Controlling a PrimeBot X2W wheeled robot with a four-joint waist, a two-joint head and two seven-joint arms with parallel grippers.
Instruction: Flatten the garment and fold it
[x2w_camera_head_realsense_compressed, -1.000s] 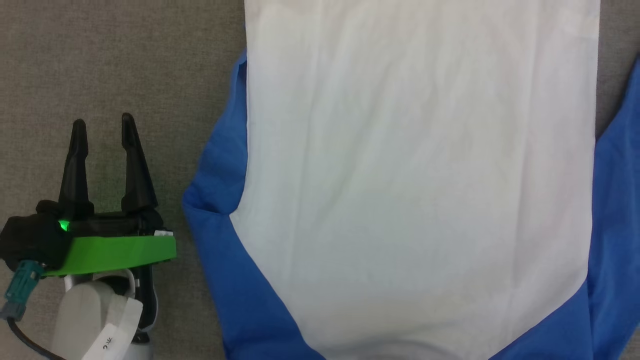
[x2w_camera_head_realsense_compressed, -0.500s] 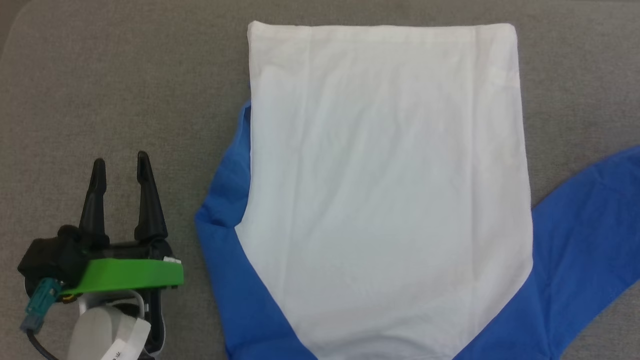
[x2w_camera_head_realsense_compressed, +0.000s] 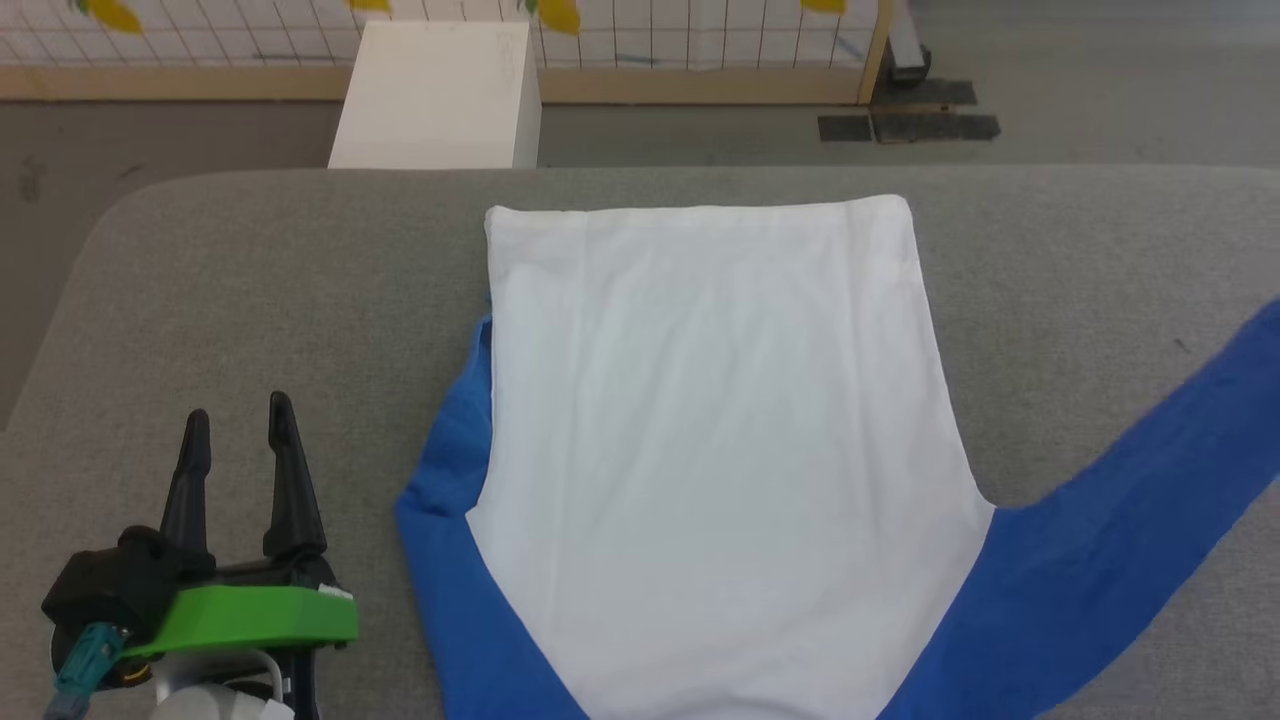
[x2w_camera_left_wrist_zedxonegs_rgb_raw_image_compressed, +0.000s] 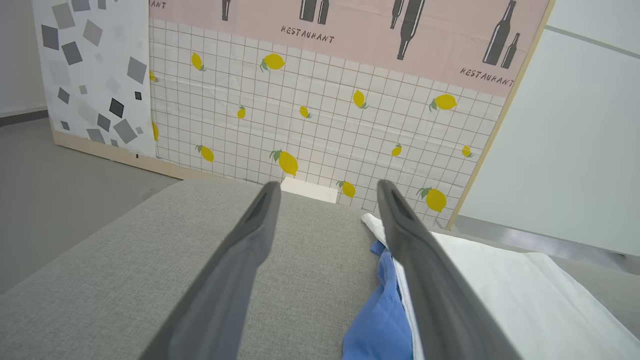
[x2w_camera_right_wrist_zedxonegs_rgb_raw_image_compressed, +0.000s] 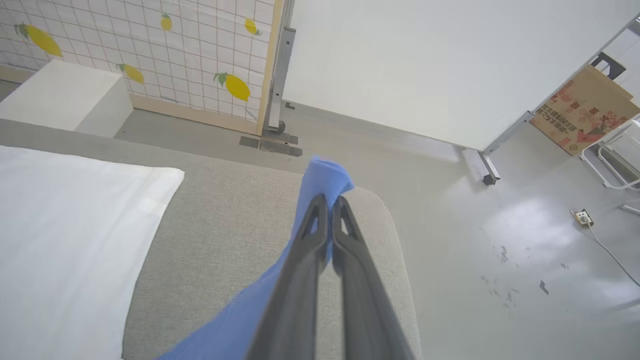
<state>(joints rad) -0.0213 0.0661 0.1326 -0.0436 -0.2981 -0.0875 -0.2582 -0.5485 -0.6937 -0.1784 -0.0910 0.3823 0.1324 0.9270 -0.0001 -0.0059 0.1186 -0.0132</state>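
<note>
The head view shows the garment (x2w_camera_head_realsense_compressed: 720, 450) spread on the grey table (x2w_camera_head_realsense_compressed: 250, 280), white body up, with the left gripper (x2w_camera_head_realsense_compressed: 238, 407) just beside its blue sleeve, jaws wide apart and empty. The right wrist view adds the right gripper (x2w_camera_right_wrist_zedxonegs_rgb_raw_image_compressed: 330, 199), jaws closed on the other sleeve's end near the table's corner. In the head view the garment's near end is cut off at the bottom edge, and that sleeve runs blurred off the right.

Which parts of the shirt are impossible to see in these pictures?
Head view: shirt, near end cut off by the bottom edge.
Head view: right sleeve, cuff past the right edge.
Head view: left sleeve, partly tucked under the white body.
Right wrist view: cloth pinched inside the shut right gripper.
</note>
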